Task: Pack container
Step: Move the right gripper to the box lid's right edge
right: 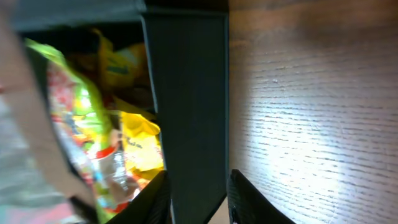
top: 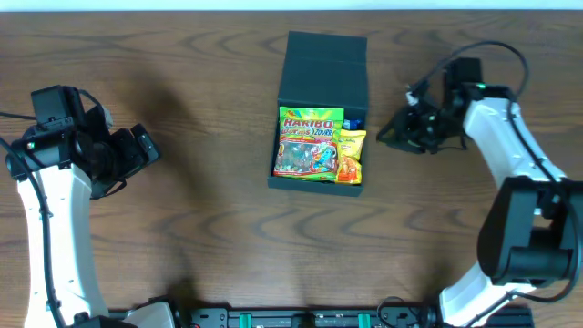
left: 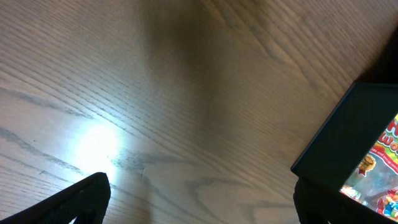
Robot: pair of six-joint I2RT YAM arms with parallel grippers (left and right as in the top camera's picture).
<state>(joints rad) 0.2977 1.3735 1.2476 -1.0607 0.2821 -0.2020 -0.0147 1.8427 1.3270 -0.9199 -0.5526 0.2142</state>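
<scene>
The dark teal container [top: 293,87] stands at the table's middle back with its flap lid raised behind it. Inside lie a green Haribo packet [top: 310,141] and a yellow packet [top: 351,157]. My right gripper [top: 383,135] hovers just right of the container, pointing at its right wall. In the right wrist view its gripper [right: 199,180] is open a little, with the container wall [right: 186,93] showing in the gap and nothing held. My left gripper [top: 146,150] is far left of the container. In the left wrist view that gripper [left: 199,205] is wide open and empty, and the container's corner [left: 348,143] shows at right.
Bare wood-grain table [top: 200,219] surrounds the container on all sides. A dark rail [top: 301,319] runs along the front edge between the two arm bases.
</scene>
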